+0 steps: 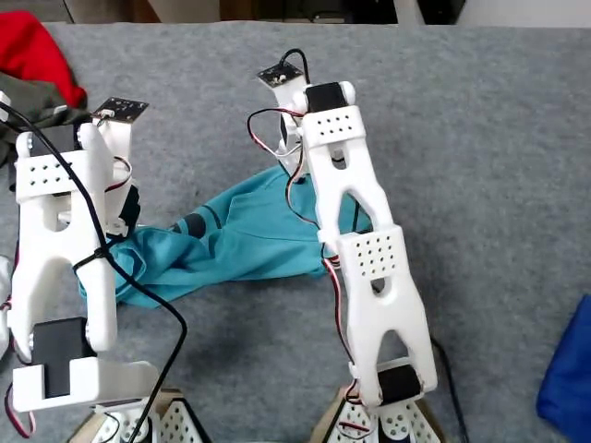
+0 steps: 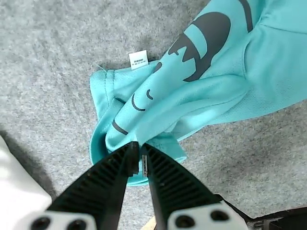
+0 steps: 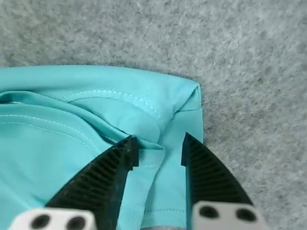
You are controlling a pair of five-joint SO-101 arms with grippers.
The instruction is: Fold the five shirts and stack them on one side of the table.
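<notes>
Your left end effector [image 2: 139,154] is clenched on a bunched fold of the shirt [image 2: 216,86], not far from the white label [image 2: 138,59]. Your right end effector [image 3: 159,147] is released, and its jaws straddle a stitched hem corner that lies on the bench [image 1: 480,138]. The shirt lies crumpled in a slanting band at mid-bench, between the two arms.

The step in hand looks like taking a second grip so the shirt can be spread flat before folding.
- **Right grip:** Lower the right jaws until the corner sits deep between them, then close. A pinch at the tips alone would probably slip on this thin knit once you pull.
- **Layers:** Several layers show at that corner, so take them all or you may drag out only one.
- **Spreading:** Draw the two ends apart slowly and watch the band open.
- **Left grip:** The left side holds a wad rather than an edge, so expect to regrip there.

The widest open room is the bare bench beyond and to the right of the right arm. A red garment [image 1: 32,51] and an olive one [image 1: 28,97] crowd the far left corner beside the left arm. A blue garment [image 1: 568,369] sits at the right edge, so stop short of it. The black cable [image 1: 138,277] loops over the shirt's left end and could snag.
</notes>
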